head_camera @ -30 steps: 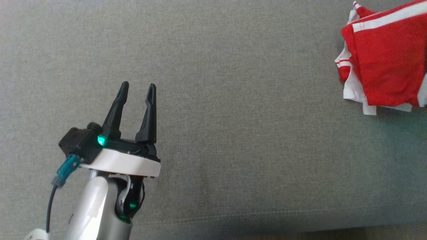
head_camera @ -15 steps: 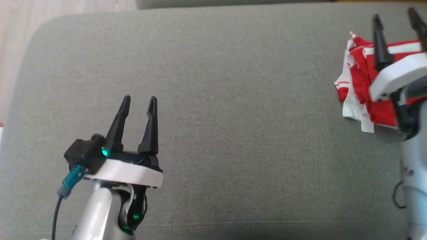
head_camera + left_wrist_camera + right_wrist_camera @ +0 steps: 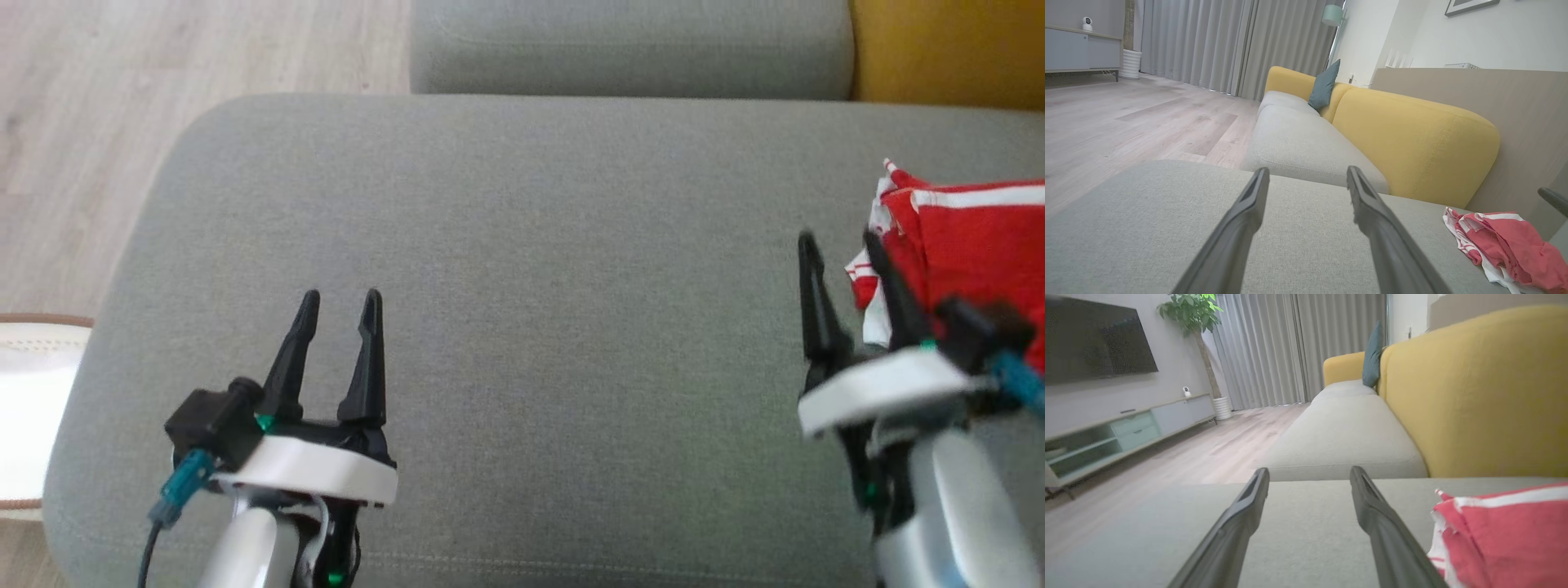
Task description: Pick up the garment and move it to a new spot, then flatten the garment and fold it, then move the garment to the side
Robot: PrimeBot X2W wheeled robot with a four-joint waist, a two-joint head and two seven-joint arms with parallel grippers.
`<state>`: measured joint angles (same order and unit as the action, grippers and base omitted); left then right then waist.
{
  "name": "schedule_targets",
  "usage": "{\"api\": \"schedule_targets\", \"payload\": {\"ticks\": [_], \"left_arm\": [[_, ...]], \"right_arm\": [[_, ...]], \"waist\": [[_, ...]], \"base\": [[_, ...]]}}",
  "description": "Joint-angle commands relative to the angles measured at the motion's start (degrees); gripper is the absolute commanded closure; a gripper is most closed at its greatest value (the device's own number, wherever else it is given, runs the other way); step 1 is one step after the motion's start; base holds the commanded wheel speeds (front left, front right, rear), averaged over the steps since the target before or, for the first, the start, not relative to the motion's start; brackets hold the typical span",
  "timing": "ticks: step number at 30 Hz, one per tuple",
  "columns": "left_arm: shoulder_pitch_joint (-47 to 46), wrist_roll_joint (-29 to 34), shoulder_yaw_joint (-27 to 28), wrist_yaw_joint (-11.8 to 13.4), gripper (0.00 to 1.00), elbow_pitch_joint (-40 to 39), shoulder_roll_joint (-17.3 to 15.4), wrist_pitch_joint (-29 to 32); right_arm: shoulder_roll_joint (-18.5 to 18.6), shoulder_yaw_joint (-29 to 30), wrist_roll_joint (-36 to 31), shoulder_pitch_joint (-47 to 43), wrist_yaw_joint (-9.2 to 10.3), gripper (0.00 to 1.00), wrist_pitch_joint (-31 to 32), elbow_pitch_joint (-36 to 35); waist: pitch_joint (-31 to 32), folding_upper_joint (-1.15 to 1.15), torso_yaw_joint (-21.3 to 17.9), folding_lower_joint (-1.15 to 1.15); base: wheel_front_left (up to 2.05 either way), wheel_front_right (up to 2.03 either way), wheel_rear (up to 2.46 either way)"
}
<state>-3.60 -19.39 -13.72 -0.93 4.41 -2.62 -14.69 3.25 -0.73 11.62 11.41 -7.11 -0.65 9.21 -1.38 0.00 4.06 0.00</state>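
While bunched on cushion (image 3: 522, 286), garment (image 3: 971, 253), long axis perhaps left-right

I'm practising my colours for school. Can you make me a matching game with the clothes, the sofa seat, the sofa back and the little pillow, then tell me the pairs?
Things:
1. garment
2. sofa back
3. pillow
4. sofa seat

Colours:
A. grey
B. red with white stripes
C. teal
D. yellow

Pairs: 1-B, 2-D, 3-C, 4-A.
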Motion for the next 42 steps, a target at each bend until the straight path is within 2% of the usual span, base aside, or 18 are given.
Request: {"api": "schedule_targets", "payload": {"ticks": [1, 4, 11, 23, 32, 42], "left_arm": [[-1.6, 0.2, 2.0, 0.4, 0.00, -1.7, -0.3, -0.3], [0.1, -1.1, 1.6, 0.3, 0.00, -1.1, -0.3, -0.3], [1.8, -1.9, 1.9, 0.0, 0.00, -2.4, -0.3, -0.3], [2.9, -1.8, 3.6, -0.4, 0.00, -3.5, -0.3, -0.3], [3.3, -3.3, 3.5, -1.0, 0.00, -2.6, -0.3, -0.3], [3.5, -5.4, 3.4, -1.7, 0.00, -0.7, -0.3, -0.3]], "right_arm": [[-0.3, -1.7, 1.7, 0.5, -0.37, 0.00, -1.3, -2.0], [-0.3, -2.0, 6.5, -4.0, -0.37, 0.00, -5.9, -0.2], [-0.4, -4.1, 7.8, -8.0, -0.37, 0.00, -10.7, 2.0], [-0.4, -4.7, 7.3, -7.7, -0.37, 0.00, -12.4, 2.4], [-0.4, -4.4, 2.1, -8.1, -0.37, 0.00, -13.4, 1.2], [-0.4, -3.9, 1.2, -8.6, -0.37, 0.00, -14.0, 0.5]], "waist": [[0.7, 0.00, 0.5, 0.00], [1.8, 0.00, 0.8, 0.00], [2.5, 0.00, 0.3, 0.00], [2.5, 0.00, -0.1, 0.00], [2.3, 0.00, -0.6, 0.00], [2.2, 0.00, -1.4, 0.00]], "base": [[0.00, 0.00, 0.00], [0.00, 0.00, 0.00], [0.00, 0.00, 0.00], [0.00, 0.00, 0.00], [0.00, 0.00, 0.00], [0.00, 0.00, 0.00]]}}
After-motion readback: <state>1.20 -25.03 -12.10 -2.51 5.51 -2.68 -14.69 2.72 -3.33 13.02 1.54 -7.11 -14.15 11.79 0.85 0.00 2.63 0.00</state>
